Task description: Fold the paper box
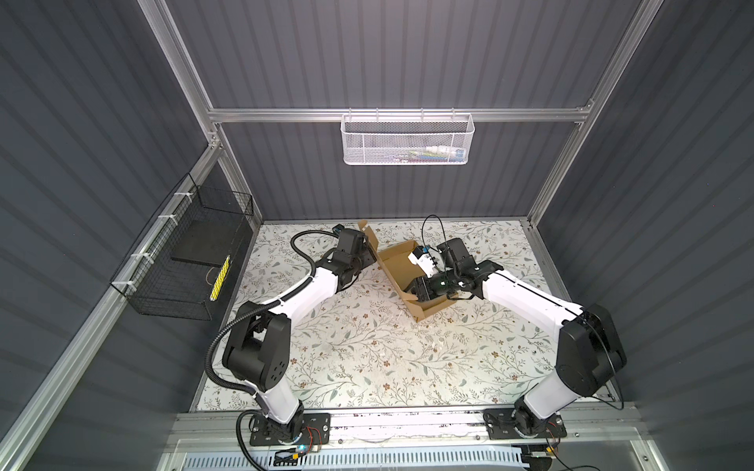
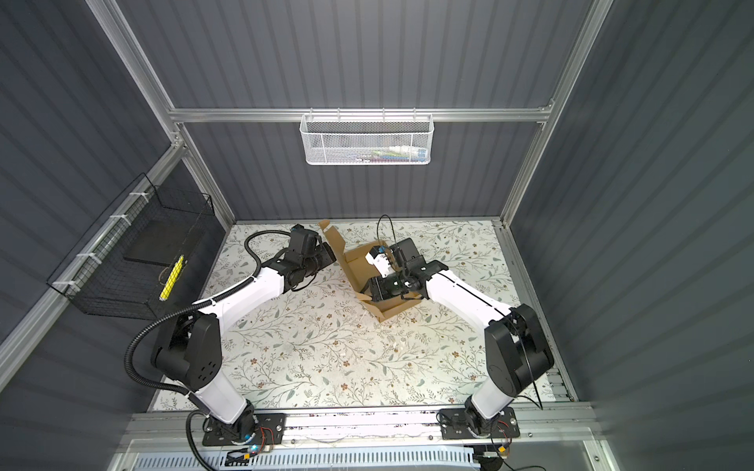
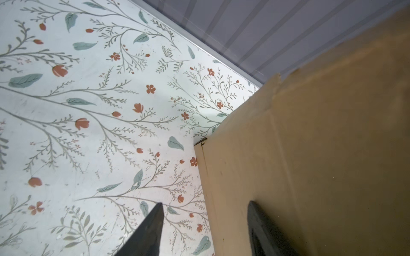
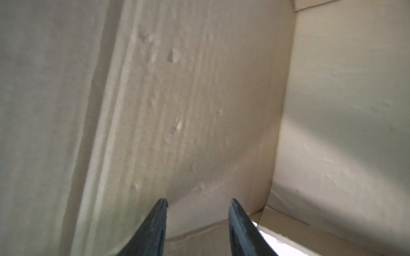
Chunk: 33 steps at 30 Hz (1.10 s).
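Firstly, paper box (image 1: 392, 261): half-formed, one panel upright, lay toward the back middle of the table (image 1: 367, 359).
left gripper (image 3: 206, 202): fingers stood spread, one against that panel's outer face.
right gripper (image 4: 198, 199): fingers stood spread inside the box.
table: floral-patterned.
walls (image 1: 387, 61): dark grey, ribbed.

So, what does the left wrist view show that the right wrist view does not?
Only the left wrist view: the floral table, the grey wall, and the paper box from outside, its edge seen between the open jaws of the left gripper. Only the right wrist view: the box's inside filling the picture, with the right gripper open close to it. Both: brown cardboard and two dark fingertips standing apart.
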Tool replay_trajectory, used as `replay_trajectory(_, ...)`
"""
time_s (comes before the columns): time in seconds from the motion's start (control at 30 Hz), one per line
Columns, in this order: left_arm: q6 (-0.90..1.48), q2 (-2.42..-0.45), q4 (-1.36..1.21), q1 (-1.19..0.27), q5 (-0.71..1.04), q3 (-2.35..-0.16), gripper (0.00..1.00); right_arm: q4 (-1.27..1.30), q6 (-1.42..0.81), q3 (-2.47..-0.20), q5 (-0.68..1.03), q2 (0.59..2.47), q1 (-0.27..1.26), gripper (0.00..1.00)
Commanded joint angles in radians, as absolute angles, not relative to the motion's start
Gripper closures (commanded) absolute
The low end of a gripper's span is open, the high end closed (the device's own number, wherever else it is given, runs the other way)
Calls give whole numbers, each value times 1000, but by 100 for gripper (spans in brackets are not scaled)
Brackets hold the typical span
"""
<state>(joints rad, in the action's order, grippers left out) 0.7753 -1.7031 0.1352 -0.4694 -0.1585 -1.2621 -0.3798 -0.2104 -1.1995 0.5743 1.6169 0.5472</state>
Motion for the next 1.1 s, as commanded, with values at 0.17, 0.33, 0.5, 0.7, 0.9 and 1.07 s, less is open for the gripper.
replay_trajectory(0.17, 719, -1750, 153, -447, -83, -1358, 40, -254, -286, -1177, 608, 1645, 575, 52)
replay_trajectory(0.33, 710, -1776, 154, -442, -43, -1398, 40, -200, -325, -1167, 609, 1659, 594, 52)
replay_trajectory(0.5, 709, -1808, 133, -441, 15, -1444, 41, -124, -381, -1150, 607, 1675, 621, 53)
replay_trajectory(0.7, 691, -1852, 132, -440, 79, -1496, 41, -52, -431, -1150, 588, 1706, 659, 53)
replay_trajectory(0.9, 669, -1883, 138, -440, 129, -1546, 42, -1, -467, -1156, 561, 1723, 674, 53)
replay_trajectory(1.07, 637, -1908, 162, -440, 178, -1599, 43, 38, -493, -1160, 525, 1728, 686, 54)
